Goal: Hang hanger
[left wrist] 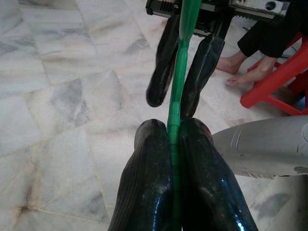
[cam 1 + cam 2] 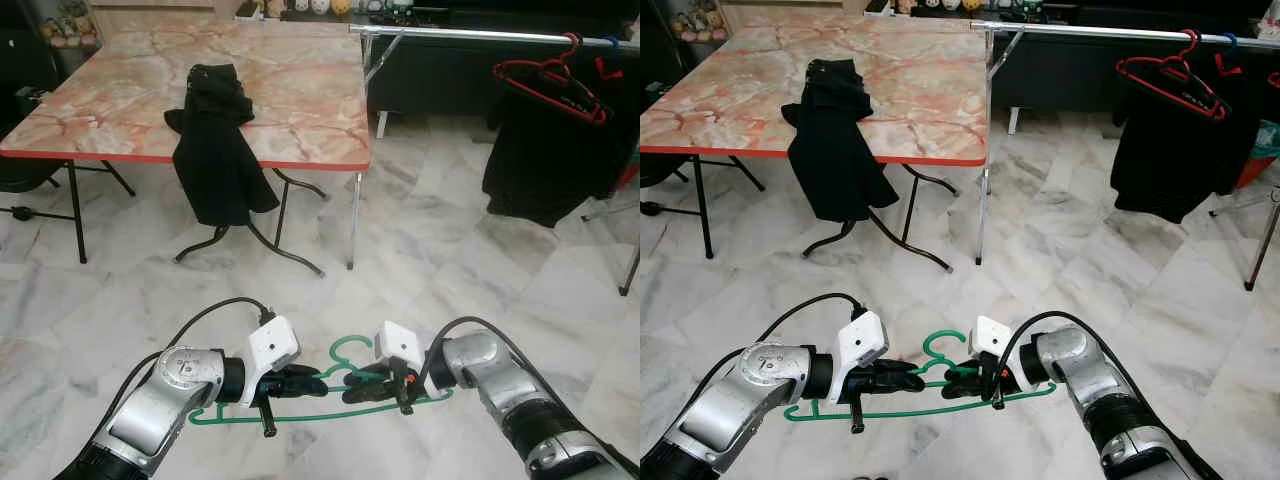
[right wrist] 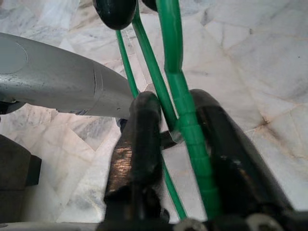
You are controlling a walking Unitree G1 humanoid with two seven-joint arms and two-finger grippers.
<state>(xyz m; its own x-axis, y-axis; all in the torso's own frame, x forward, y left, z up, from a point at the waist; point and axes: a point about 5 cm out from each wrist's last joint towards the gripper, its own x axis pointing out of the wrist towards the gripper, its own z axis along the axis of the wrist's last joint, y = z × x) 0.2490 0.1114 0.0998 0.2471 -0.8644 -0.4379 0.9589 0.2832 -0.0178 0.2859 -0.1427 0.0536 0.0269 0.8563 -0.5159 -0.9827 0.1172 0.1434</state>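
Marble floor point(image 2: 450, 260) lies below a thin green hanger point(image 2: 300, 412), held level and low between both arms. Left gripper point(image 2: 312, 381) fingers pinch it shut; right gripper point(image 2: 358, 386) fingers stand slightly open around it near the hook

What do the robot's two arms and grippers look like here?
Both arms are silver metal with rounded joints. Each wrist carries a white box-shaped camera housing and a looping black cable. The left gripper and right gripper each have two long, glossy black fingers.
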